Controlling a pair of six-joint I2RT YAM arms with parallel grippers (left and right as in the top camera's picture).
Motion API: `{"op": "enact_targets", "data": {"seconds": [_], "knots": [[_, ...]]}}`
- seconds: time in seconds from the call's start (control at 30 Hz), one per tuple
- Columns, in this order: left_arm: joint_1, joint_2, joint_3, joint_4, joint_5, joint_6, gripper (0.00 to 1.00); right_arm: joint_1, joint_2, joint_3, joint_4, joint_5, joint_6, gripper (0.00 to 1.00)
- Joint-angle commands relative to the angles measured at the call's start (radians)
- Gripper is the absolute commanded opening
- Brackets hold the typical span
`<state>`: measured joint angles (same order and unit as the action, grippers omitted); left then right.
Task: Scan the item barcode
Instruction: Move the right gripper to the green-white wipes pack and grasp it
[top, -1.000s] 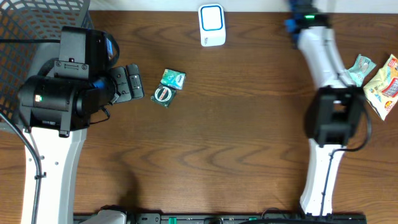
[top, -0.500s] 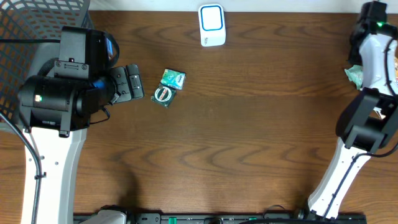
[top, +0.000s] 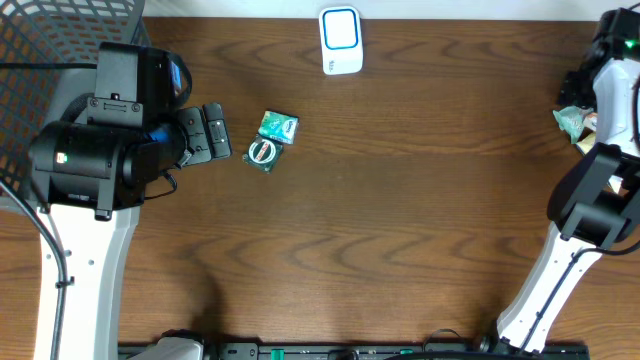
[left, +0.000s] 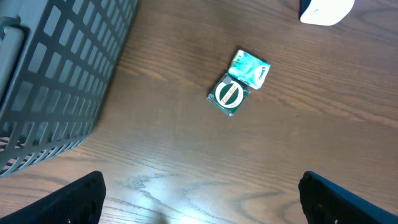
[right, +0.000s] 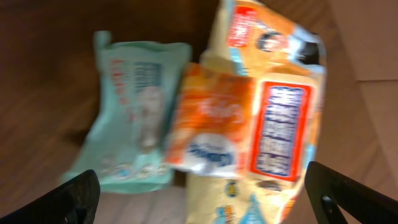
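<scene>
While jaws gape (both), snacks (right: 211, 118) lie overlapping.

Overhead: bright, even, sharp; faint shadow on table (top: 330, 220) nr btm-left. L wrist: sharp, pale glare patch on wood at btm edge. R wrist: dim, warm cast, heavy blur, snack packets (right: 249, 124) smeared, print unreadable.

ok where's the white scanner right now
Overhead view: the white scanner sits at the far edge of the table, about midway across, beyond and to the right of the teal packet. The left wrist view catches its corner at top right.
</scene>
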<state>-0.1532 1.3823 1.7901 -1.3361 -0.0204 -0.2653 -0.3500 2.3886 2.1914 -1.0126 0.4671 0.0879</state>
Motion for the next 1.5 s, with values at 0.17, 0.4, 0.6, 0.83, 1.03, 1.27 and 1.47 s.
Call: {"op": "enact_targets", "data": {"seconds": [0.17, 0.4, 0.6, 0.83, 1.03, 1.27, 1.47], "knots": [[0.003, -0.002, -0.006, -0.003, 0.006, -0.002, 0.98, 0.144, -0.169, 0.006, 0.045, -0.306, 0.009, 0.99], [0.003, -0.002, -0.006, -0.003, 0.006, -0.002, 0.98, 0.301, -0.225, 0.005, 0.096, -0.870, 0.008, 0.99], [0.003, -0.002, -0.006, -0.003, 0.006, -0.002, 0.97, 0.500, -0.169, 0.005, 0.136, -0.885, 0.007, 0.92], [0.003, -0.002, -0.006, -0.003, 0.006, -0.002, 0.98, 0.703, -0.046, 0.005, 0.245, -0.852, 0.001, 0.73], [0.003, -0.002, -0.006, -0.003, 0.006, -0.002, 0.98, 0.818, 0.054, 0.005, 0.344, -0.809, 0.001, 0.68], [0.003, -0.002, -0.006, -0.003, 0.006, -0.002, 0.98, 0.901, 0.150, 0.005, 0.388, -0.785, 0.001, 0.66], [0.003, -0.002, -0.006, -0.003, 0.006, -0.002, 0.98, 0.921, 0.174, 0.005, 0.307, -0.634, 0.000, 0.52]]}}
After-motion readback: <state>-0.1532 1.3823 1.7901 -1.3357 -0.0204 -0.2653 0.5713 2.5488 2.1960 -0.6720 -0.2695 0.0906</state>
